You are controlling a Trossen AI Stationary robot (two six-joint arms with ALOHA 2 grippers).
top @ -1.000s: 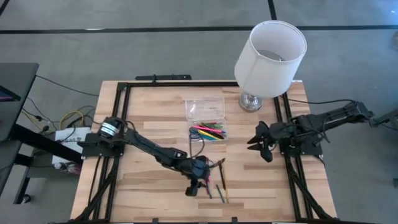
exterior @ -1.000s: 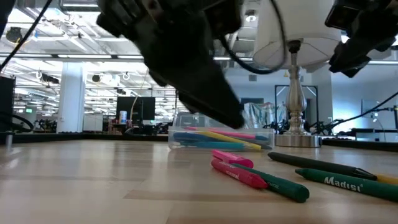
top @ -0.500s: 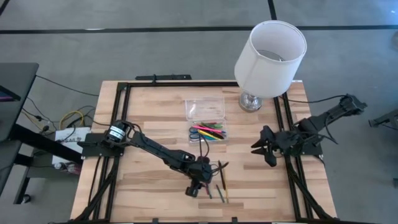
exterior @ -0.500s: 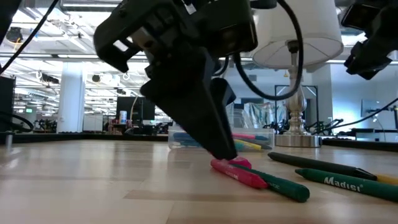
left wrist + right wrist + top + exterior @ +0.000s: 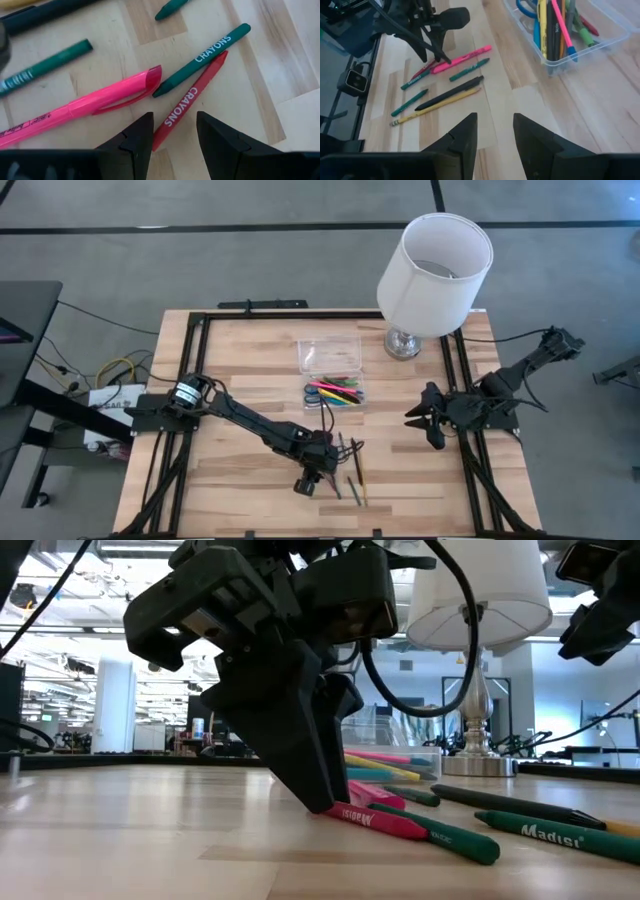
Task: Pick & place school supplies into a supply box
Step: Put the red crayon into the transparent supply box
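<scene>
Since the earlier frames the left gripper (image 5: 312, 477) has been lowered further over the loose supplies at the table's (image 5: 240, 360) near edge, and its fingertips are now being set down at the red crayon (image 5: 189, 101); the right gripper (image 5: 428, 420) has been shifted only slightly and is being held above the table's right side, its fingers spread and nothing between them; the left fingers (image 5: 139, 134) are being kept parted, one on each side of the red crayon's blunt end, not yet closed on it; in the left wrist view the red crayon is lying on a diagonal, its tip pointing away from the gripper, with "CRAYONS" printed along it; a green crayon (image 5: 203, 58), also marked "CRAYONS", is lying almost parallel just beside it; a pink pen (image 5: 80, 112) is lying across, its capped end touching the green crayon's tip; in the low view another green crayon (image 5: 560, 833) is being shown with the partly readable word "Madist"; the box (image 5: 333, 379) is sitting open mid-table, several supplies lying lengthwise inside; a lamp (image 5: 433, 270) is standing behind it.
</scene>
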